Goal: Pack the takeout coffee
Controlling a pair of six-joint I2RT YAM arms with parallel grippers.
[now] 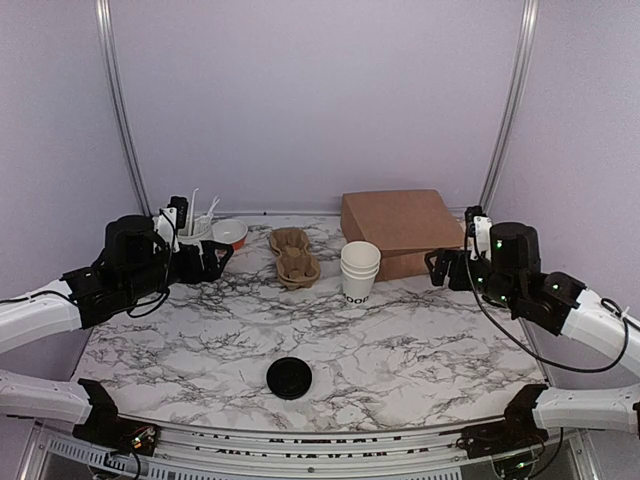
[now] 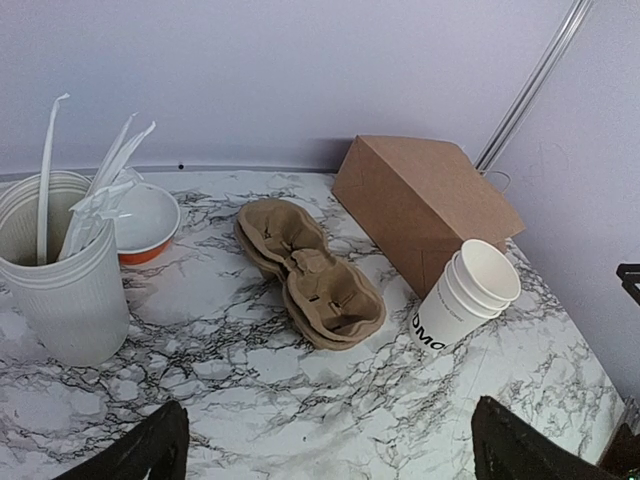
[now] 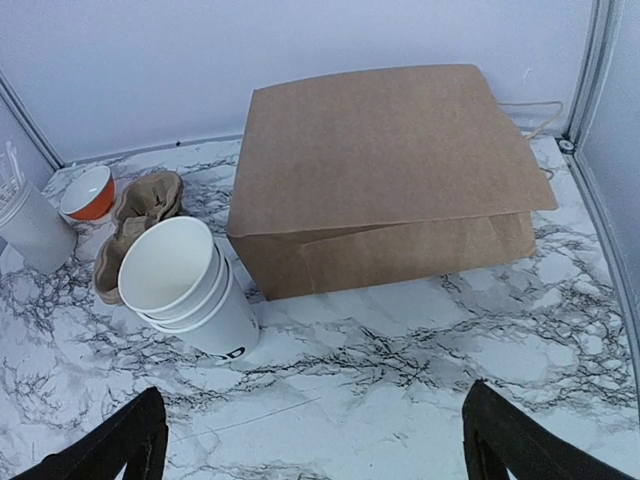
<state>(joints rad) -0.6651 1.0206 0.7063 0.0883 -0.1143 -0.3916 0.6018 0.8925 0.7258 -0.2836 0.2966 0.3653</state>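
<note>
- The left gripper (image 2: 330,430) is held far left, jaws spread wide, nothing gripped
- Pulp carriers (image 2: 310,275) are stacked left of centre; a flat black lid (image 1: 289,378) lies near
- Lidless white cups (image 1: 360,270) are stacked just beside a brown bag (image 3: 390,170), just right of centre
- The right gripper (image 3: 310,420) is held right, jaws wide, empty
- The takeout coffee cannot be located

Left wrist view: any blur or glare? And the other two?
Left wrist: sharp, evenly lit, soft shadow beside the stacked white paper cups. Right wrist: crisp, no glare on the flat brown paper bag. Top external: softer; near edge of the white marble-patterned table bows.
</note>
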